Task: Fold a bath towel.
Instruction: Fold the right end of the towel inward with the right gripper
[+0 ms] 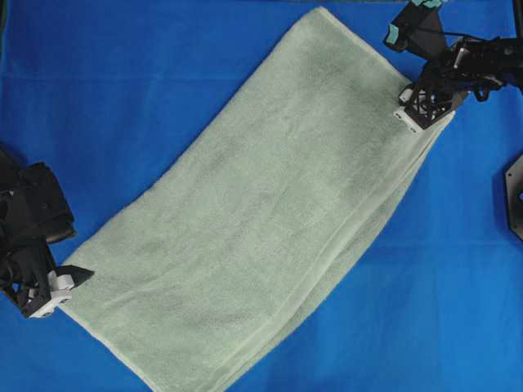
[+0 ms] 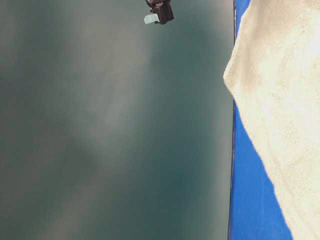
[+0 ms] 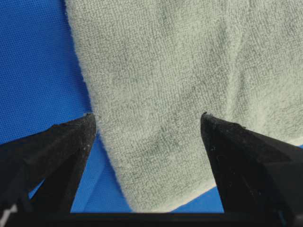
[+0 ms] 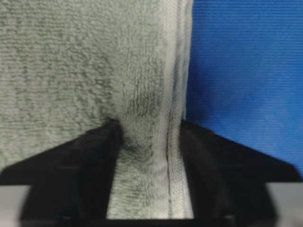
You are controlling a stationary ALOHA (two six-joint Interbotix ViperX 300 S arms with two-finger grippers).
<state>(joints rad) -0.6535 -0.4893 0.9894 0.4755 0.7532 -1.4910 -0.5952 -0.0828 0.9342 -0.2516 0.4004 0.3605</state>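
The bath towel [image 1: 261,212] is pale sage-green terry and lies flat and diagonal on the blue cloth, from lower left to upper right. My left gripper [image 1: 69,286] sits at its lower-left corner. In the left wrist view that gripper [image 3: 147,118] is open, its black fingers wide apart on either side of the towel's [image 3: 180,71] corner. My right gripper [image 1: 417,114] is on the towel's upper-right corner. In the right wrist view it [image 4: 149,125] has drawn in on the towel's [image 4: 71,71] hemmed edge, and the pile puckers between its fingers.
Blue table cloth [image 1: 122,82] surrounds the towel except where it hangs over the table's edge. A black fixture [image 1: 515,196] sits at the right edge. In the table-level view the towel [image 2: 285,100] fills the right side and a dark arm part [image 2: 160,12] shows at the top.
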